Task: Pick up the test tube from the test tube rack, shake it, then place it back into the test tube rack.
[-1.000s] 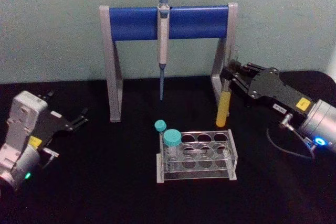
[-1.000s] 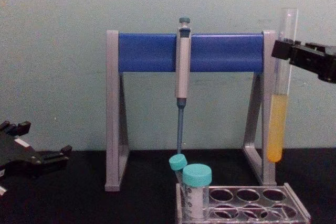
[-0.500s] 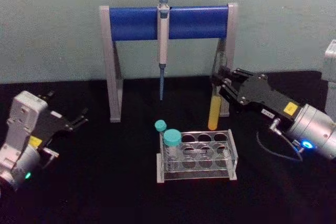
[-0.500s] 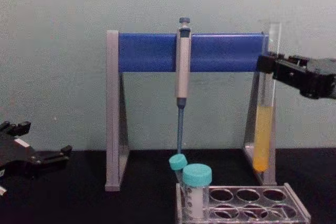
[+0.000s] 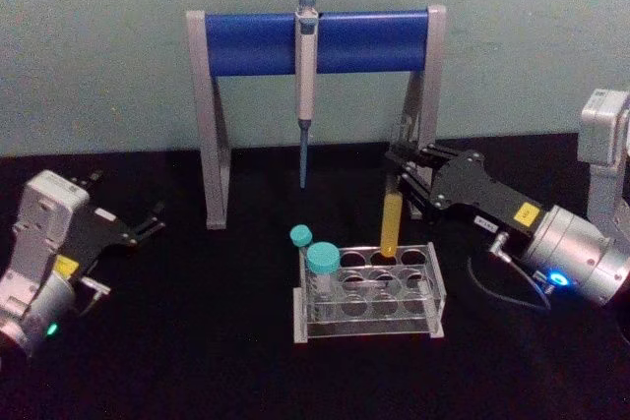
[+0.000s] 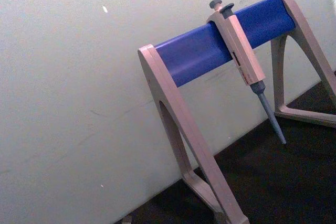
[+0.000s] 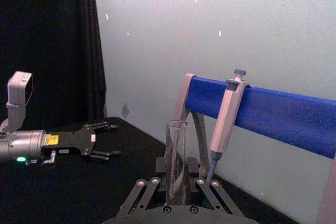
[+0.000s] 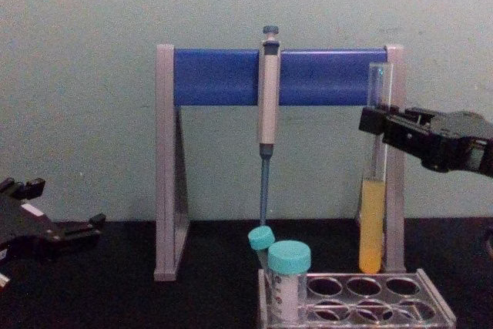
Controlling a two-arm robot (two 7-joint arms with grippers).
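Right end effector clenched on the test tube, gripping the clear upper part. Tube upright, yellow liquid hanging below the grip, base just over the back row of the test tube rack. Left end effector parked above the table at far left, fingers spread.

The test tube rack had its middle and right holes open from above; over its back row hung the upright test tube, clamped in the right gripper. Two teal-capped tubes stood tall at the rack's left end. Behind the rack, the blue-barred stand and hanging pipette walled the rear. Left of the rack, bare black table ran to the left gripper.
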